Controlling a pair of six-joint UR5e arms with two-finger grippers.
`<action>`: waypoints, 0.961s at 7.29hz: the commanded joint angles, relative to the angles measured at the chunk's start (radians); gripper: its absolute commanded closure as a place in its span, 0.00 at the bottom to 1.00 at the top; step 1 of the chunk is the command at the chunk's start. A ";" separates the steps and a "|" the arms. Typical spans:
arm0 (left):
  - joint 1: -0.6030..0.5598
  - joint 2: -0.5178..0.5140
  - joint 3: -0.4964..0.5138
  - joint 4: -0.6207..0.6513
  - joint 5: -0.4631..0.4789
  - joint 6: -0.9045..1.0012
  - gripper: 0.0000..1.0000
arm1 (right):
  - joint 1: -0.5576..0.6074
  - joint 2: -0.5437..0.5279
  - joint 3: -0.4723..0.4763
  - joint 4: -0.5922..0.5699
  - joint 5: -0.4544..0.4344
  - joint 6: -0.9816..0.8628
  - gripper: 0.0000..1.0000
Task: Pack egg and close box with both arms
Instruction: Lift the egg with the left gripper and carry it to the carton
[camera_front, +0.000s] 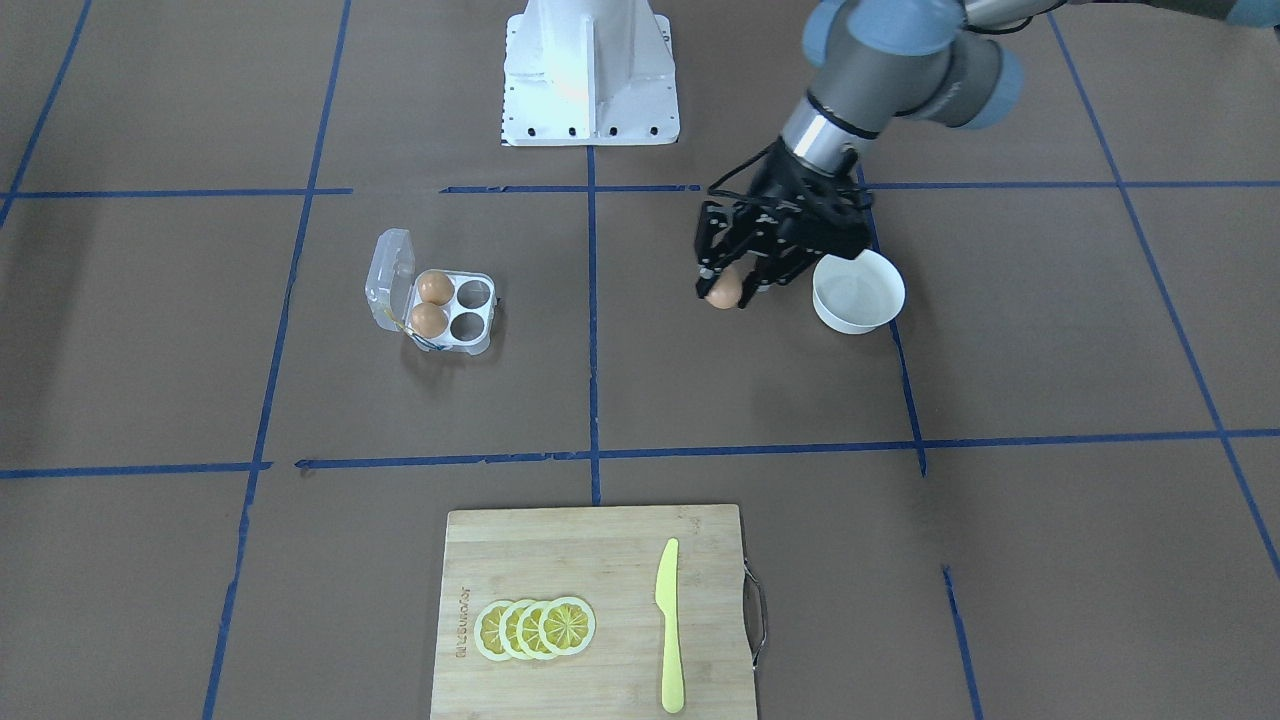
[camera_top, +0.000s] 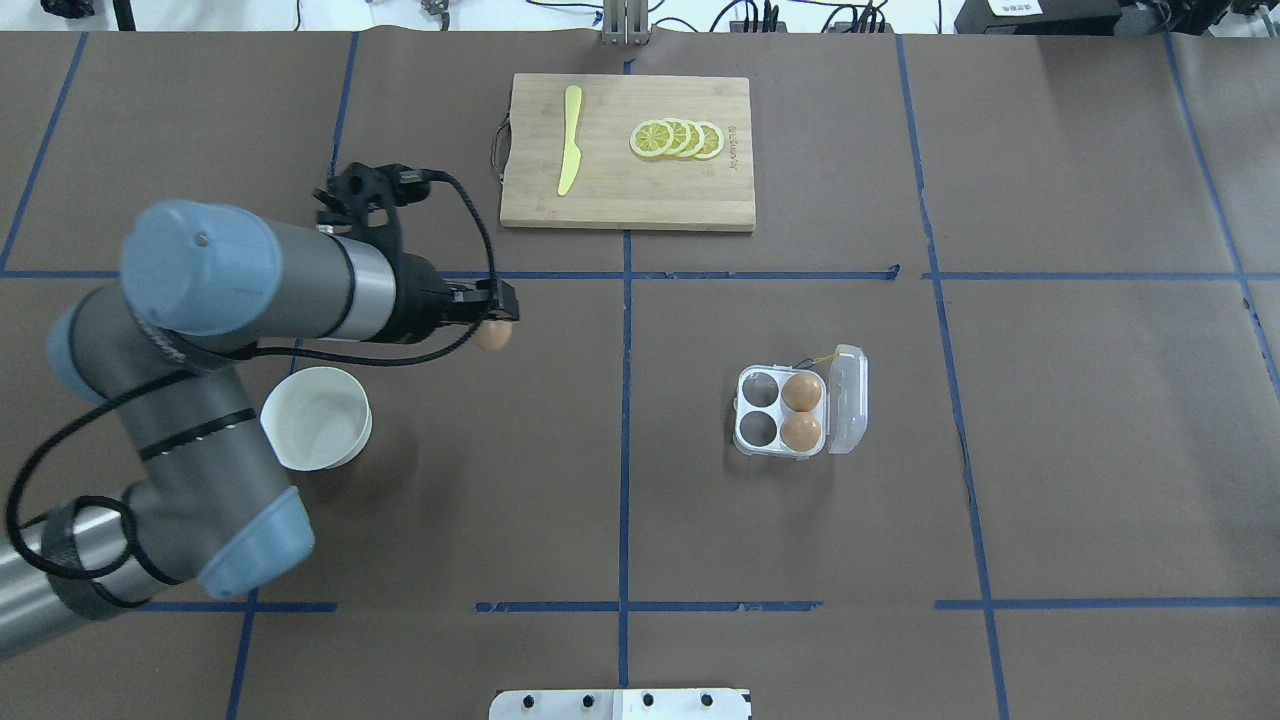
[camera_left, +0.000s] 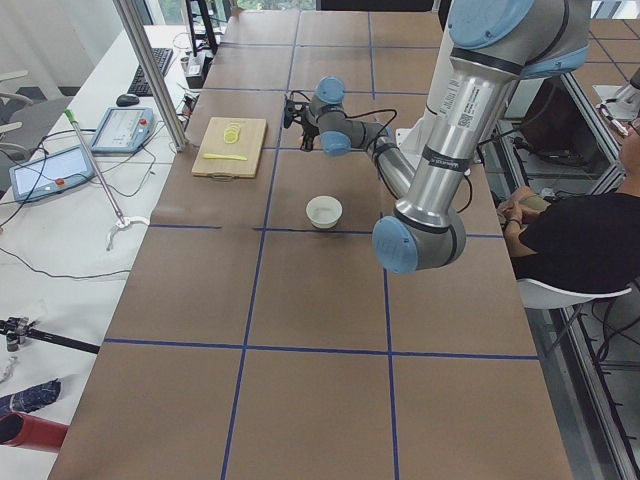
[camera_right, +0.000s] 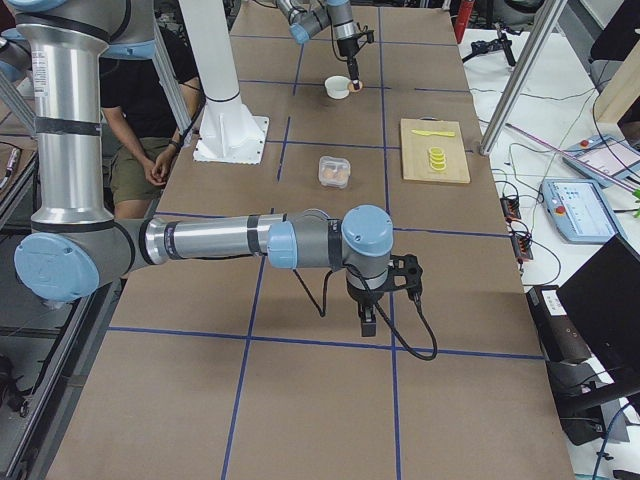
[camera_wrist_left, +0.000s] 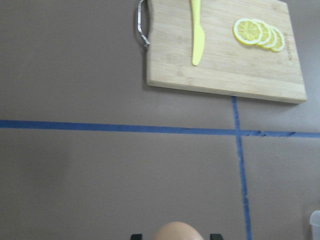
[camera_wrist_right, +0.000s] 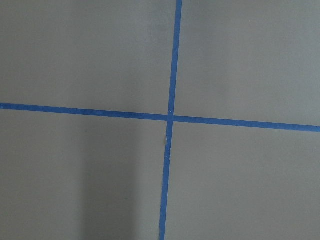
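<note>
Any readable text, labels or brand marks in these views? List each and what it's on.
No text is legible in any view.
Brand mark burnt into the cutting board: sideways and too blurred to read.
White sticker with black print on the right arm: too small to read.

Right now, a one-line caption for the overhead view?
Left gripper holds an egg between the white bowl and the open two-egg box.

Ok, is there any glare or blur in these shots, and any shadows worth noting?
Front-facing view: glare blows out the white pedestal. Left wrist view: the egg at the bottom edge is soft, the cutting board sharp. Right wrist view: a faint shadow band on the table.
</note>
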 joint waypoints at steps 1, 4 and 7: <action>0.119 -0.121 0.150 -0.180 0.094 -0.052 1.00 | 0.000 -0.006 -0.002 -0.001 0.010 0.002 0.00; 0.192 -0.312 0.415 -0.359 0.180 -0.043 1.00 | 0.000 -0.007 -0.003 -0.003 0.059 0.002 0.00; 0.193 -0.387 0.543 -0.402 0.180 -0.002 1.00 | 0.000 -0.012 -0.006 -0.001 0.060 0.002 0.00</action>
